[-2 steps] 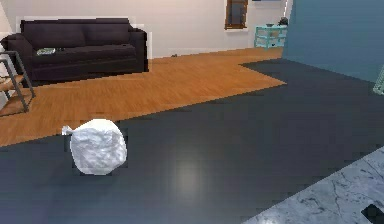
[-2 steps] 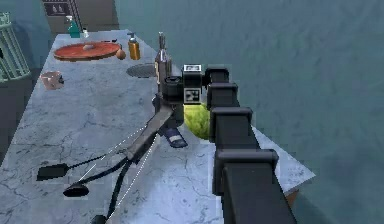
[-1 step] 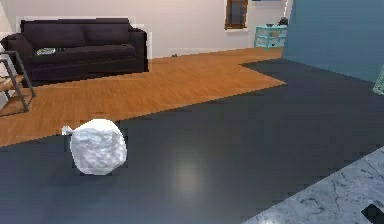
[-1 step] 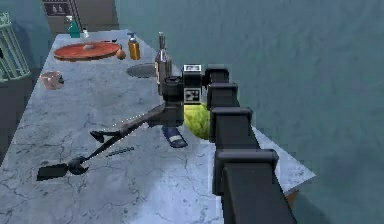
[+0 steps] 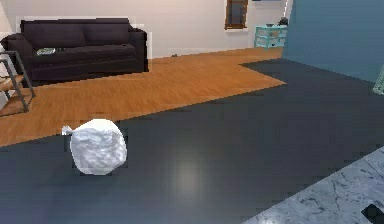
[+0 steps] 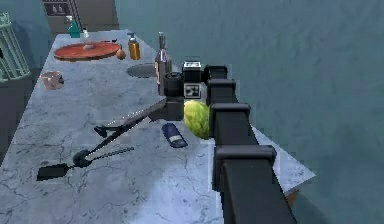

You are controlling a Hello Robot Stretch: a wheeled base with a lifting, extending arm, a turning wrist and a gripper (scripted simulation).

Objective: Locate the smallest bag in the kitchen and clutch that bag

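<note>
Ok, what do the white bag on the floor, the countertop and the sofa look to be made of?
White bag: probably thin plastic, maybe paper, matte, going by its crumpled facets and tied-off corner. Countertop: polished stone, marble-like, from the grey-blue veining and soft sheen. Sofa: dark leather or leatherette, judging by smooth cushions with faint highlights.

A white, crumpled, knotted bag (image 5: 98, 147) sits on the dark floor (image 5: 230, 140).
</note>
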